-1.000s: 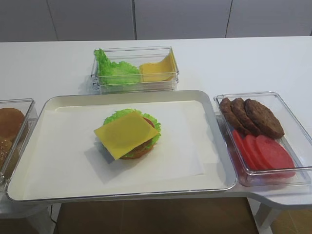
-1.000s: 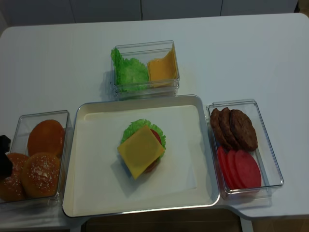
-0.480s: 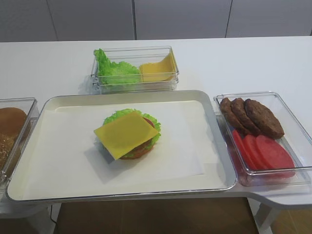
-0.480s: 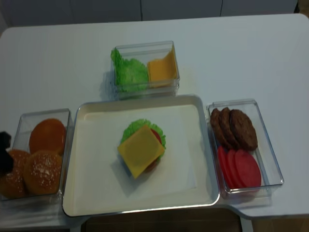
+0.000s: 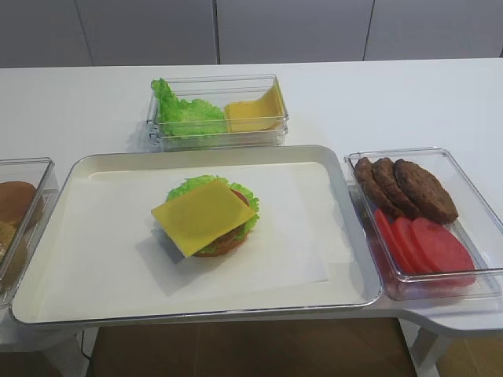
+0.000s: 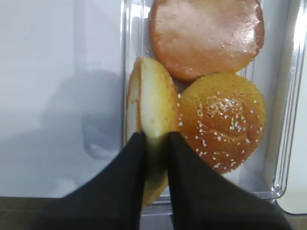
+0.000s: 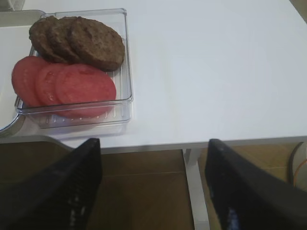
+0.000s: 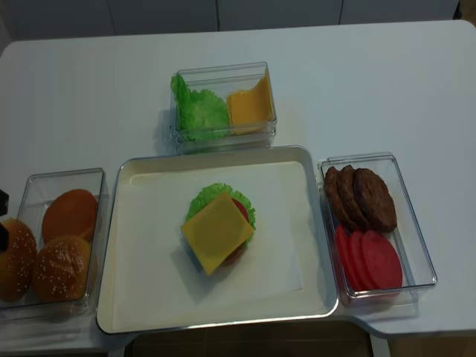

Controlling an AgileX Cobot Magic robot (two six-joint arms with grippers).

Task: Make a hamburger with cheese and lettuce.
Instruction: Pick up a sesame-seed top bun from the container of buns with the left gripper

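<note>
The hamburger stack sits mid-tray: bun base, frilly lettuce, a red slice and the square yellow cheese on top, corners overhanging. It also shows in the realsense view, with the cheese over the lettuce. My left gripper is shut on a sesame bun top, held on edge above the bun box's left side. That bun top shows at the far left of the realsense view. My right gripper is open and empty, out past the table's front edge.
The clear bun box holds a plain bun and a sesame bun. A box with loose lettuce and stacked cheese stands behind the tray. A right box holds patties and tomato slices.
The bun top in my left gripper has risen a little, staying at the bun box's left side. The tray stack and right arm have not moved.
</note>
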